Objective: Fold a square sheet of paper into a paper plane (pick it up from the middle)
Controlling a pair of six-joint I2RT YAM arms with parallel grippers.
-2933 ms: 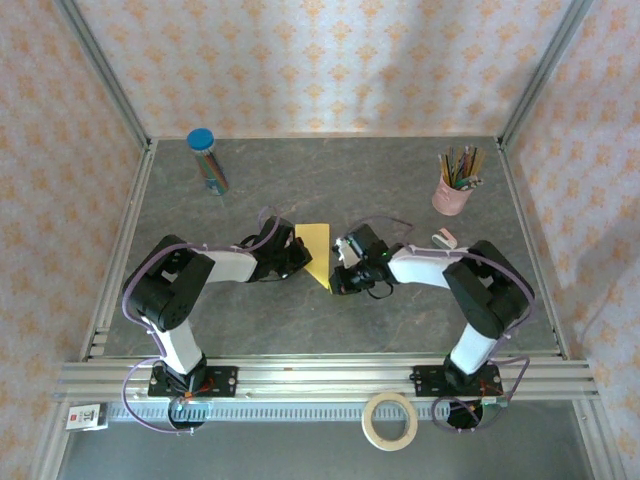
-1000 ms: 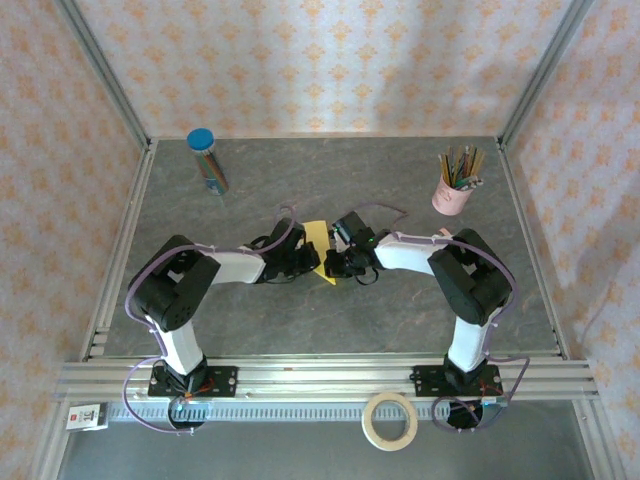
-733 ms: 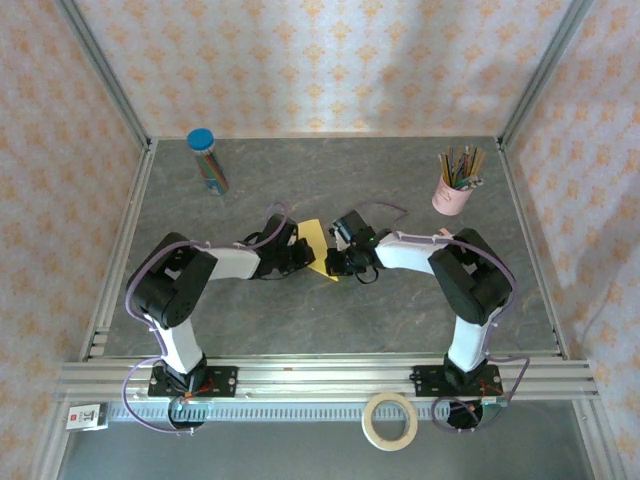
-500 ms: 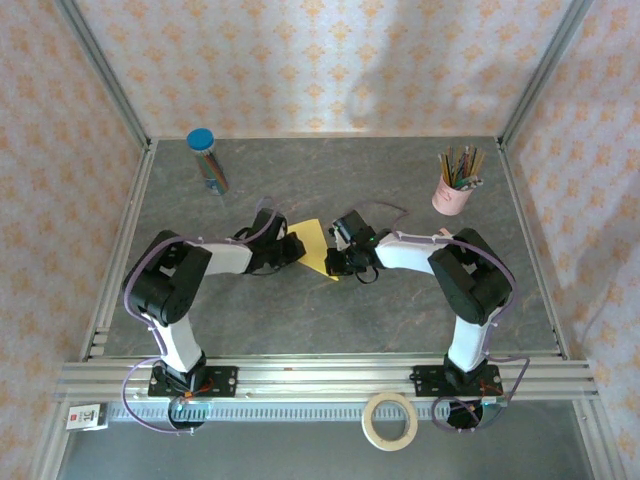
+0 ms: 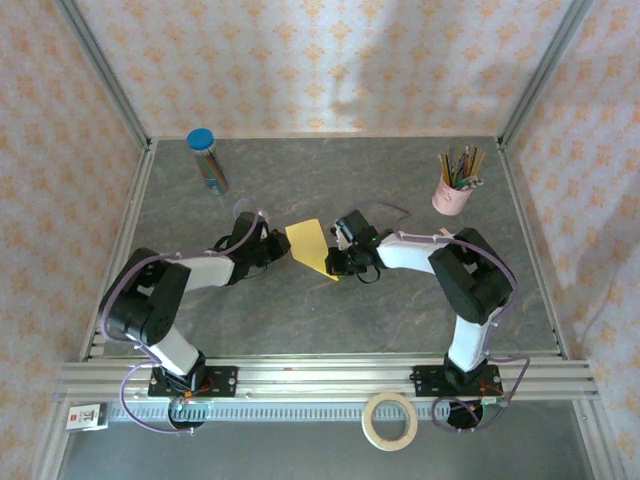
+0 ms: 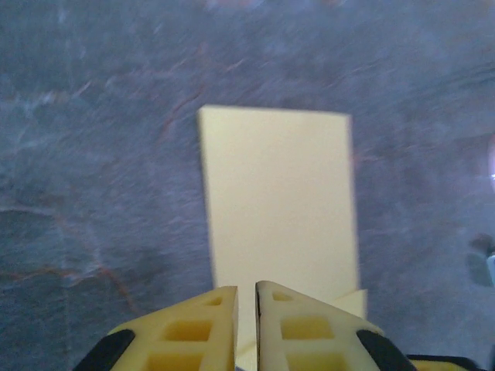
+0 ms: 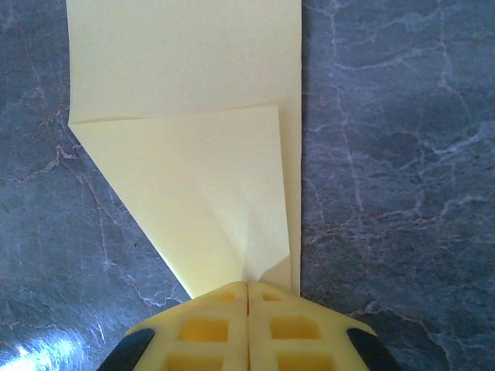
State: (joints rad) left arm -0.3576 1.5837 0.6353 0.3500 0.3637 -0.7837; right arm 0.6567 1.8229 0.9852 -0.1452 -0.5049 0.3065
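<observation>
The square sheet of paper (image 5: 308, 245) is yellow and lies folded on the grey table, a long strip with one corner turned in as a triangle (image 7: 193, 193). My right gripper (image 5: 338, 262) is shut on the pointed near end, where the folded flap puckers up into the closed fingertips (image 7: 247, 287). My left gripper (image 5: 281, 247) sits just left of the sheet. In the left wrist view its jaws (image 6: 246, 297) stand a narrow slit apart with nothing between them, and the paper (image 6: 278, 201) lies flat ahead and below. A paper plane is out of view.
A blue-capped tube of coloured pencils (image 5: 207, 160) stands at the back left. A pink cup of pencils (image 5: 453, 190) stands at the back right. A roll of tape (image 5: 390, 420) rests by the front rail. Aluminium frame rails edge the table.
My left gripper has parted its jaws a little and drawn back to the left, off the paper. The sheet's left part now lies uncovered. The right gripper has moved a short way.
</observation>
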